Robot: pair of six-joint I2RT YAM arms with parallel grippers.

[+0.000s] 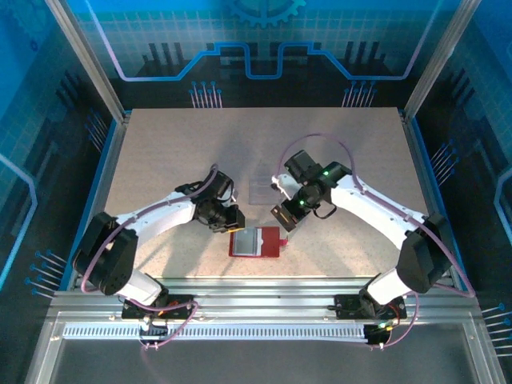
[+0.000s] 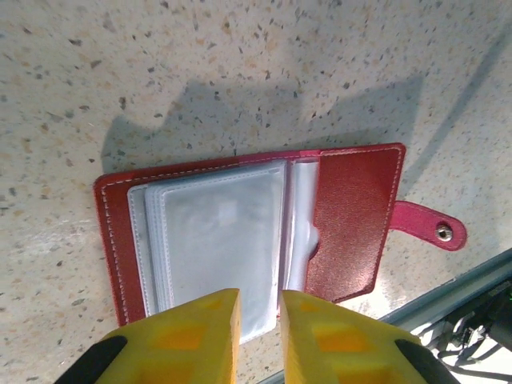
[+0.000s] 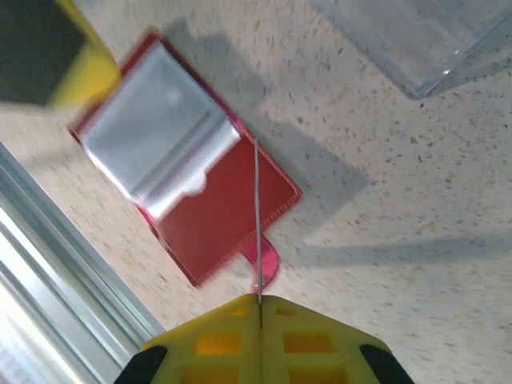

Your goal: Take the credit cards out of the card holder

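Observation:
The red card holder [image 1: 256,242] lies open on the table near the front edge, with its pale pockets [image 2: 220,240] facing up and its snap tab [image 2: 436,228] to one side. My left gripper [image 2: 260,298] hovers over the holder's back-left corner, its jaws a narrow gap apart with nothing between them. My right gripper [image 3: 260,300] is shut on a thin credit card [image 3: 257,216], seen edge-on, just above the holder's [image 3: 232,208] tab side [image 1: 283,220].
A clear plastic box [image 1: 262,188] stands just behind the card holder, also seen as the clear plastic box [image 3: 416,40] in the right wrist view. The metal rail [image 1: 256,296] runs along the table's front edge, close to the holder.

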